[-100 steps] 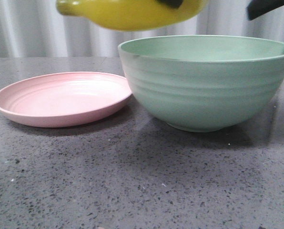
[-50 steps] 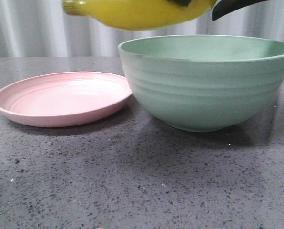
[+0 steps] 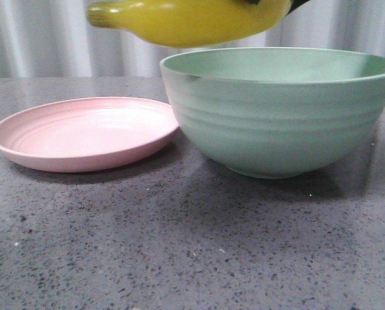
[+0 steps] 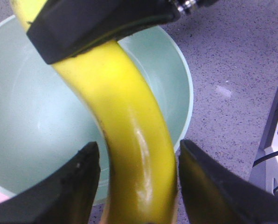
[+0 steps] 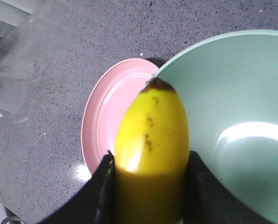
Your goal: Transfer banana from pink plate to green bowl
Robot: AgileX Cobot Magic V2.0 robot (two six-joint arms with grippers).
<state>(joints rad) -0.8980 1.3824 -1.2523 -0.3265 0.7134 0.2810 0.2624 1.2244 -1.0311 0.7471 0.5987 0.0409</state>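
The banana (image 3: 192, 22) hangs in the air above the left rim of the green bowl (image 3: 276, 116), its stem end reaching out over the pink plate (image 3: 83, 132). My right gripper (image 5: 150, 158) is shut on the banana (image 5: 153, 135), whose dark tip points at the seam between the plate (image 5: 106, 116) and the bowl (image 5: 241, 116). One of its black fingers (image 4: 97, 23) shows clamped across the fruit in the left wrist view. My left gripper (image 4: 138, 154) is open astride the banana (image 4: 129, 140), with a gap on one side, over the bowl (image 4: 27, 116). Bowl and plate hold nothing.
Plate and bowl stand side by side, nearly touching, on a grey speckled table (image 3: 179, 245). A white pleated curtain (image 3: 44, 39) closes the back. A white frame with a cable (image 4: 274, 154) stands beyond the bowl in the left wrist view.
The banana has shifted a little to the right and lower toward the bowl. The black gripper part at the top right has slid left, almost out of the front view.
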